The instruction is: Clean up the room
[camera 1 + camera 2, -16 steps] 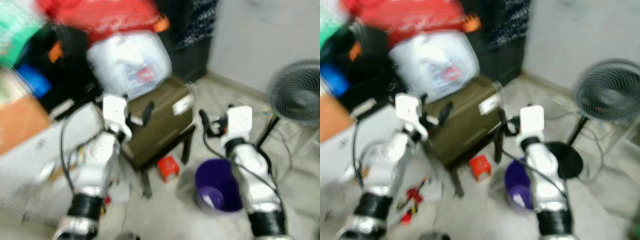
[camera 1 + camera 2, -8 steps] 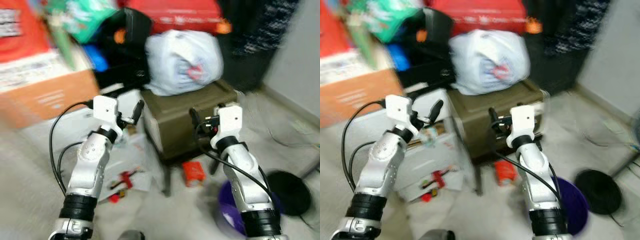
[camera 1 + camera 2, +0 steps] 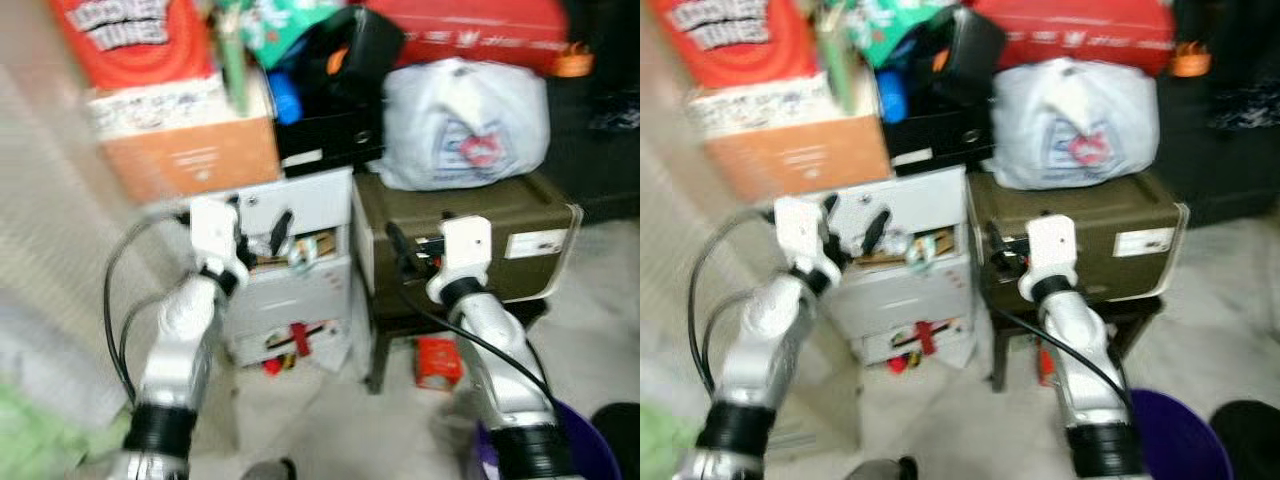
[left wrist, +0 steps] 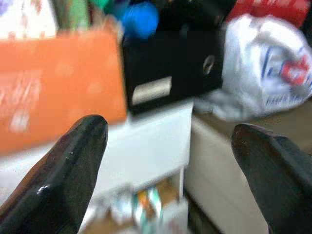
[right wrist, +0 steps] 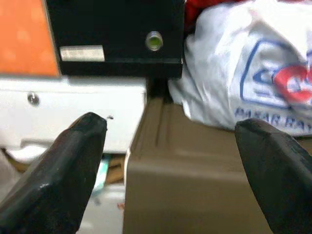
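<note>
On the white plastic bag (image 5: pixel 253 73) ahead of the right end effector (image 5: pixel 170 165) we can read part of a blue line, "PASAR RAYA", under a blue and red emblem. The white lettering on the red box (image 3: pixel 130 40) and the labels on the black case (image 5: pixel 114 34) and olive trunk (image 3: pixel 540 243) are too blurred for us to read.
</note>
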You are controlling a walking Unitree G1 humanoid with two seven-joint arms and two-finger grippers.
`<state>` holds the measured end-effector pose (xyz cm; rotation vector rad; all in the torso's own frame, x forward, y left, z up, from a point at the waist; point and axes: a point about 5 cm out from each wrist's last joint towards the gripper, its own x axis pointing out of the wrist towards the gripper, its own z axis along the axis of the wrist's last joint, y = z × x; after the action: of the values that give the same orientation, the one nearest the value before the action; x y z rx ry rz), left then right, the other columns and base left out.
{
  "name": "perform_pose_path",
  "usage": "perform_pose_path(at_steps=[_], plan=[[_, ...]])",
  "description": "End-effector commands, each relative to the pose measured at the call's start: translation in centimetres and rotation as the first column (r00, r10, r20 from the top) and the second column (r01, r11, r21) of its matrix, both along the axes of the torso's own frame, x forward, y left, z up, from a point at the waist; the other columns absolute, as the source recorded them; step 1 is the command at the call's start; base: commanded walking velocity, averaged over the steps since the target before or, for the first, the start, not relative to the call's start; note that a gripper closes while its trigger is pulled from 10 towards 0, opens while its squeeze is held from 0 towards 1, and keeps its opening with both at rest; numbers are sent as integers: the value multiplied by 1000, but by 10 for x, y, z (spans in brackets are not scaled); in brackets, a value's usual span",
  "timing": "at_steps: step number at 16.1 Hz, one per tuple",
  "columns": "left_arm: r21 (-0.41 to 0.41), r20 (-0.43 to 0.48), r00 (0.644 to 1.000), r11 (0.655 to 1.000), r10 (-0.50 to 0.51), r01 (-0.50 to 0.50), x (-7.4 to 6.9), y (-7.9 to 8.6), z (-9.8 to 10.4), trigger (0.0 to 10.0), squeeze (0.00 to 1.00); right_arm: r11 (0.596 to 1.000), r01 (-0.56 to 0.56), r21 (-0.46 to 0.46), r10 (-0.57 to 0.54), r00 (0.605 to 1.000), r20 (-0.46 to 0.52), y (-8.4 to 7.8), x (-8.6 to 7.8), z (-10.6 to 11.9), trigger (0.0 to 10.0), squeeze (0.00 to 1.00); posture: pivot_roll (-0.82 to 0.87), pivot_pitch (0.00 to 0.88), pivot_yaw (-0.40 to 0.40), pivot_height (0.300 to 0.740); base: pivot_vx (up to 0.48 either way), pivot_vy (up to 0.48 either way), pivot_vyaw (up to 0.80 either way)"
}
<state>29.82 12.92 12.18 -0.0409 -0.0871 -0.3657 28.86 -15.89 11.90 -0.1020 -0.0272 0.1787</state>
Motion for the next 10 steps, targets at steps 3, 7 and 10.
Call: perform_pose_path(at_steps=[3, 7, 10], plan=[[19, 20, 1000, 1000, 11, -11, 3, 6, 6, 10000, 0, 1000, -4, 11, 4, 1000, 29, 3, 3, 7, 10000, 0, -48, 0, 35, 740, 0, 0, 800], [17, 18, 1000, 1000, 4, -5, 2, 5, 6, 10000, 0, 1000, -5, 7, 5, 1000, 28, 3, 3, 7, 10000, 0, -50, 0, 34, 740, 0, 0, 800], [25, 7, 1000, 1000, 0, 0, 2, 5, 4, 10000, 0, 1000, 1, 3, -1, 1000, 29, 1, 3, 7, 10000, 0, -50, 0, 34, 740, 0, 0, 800]])
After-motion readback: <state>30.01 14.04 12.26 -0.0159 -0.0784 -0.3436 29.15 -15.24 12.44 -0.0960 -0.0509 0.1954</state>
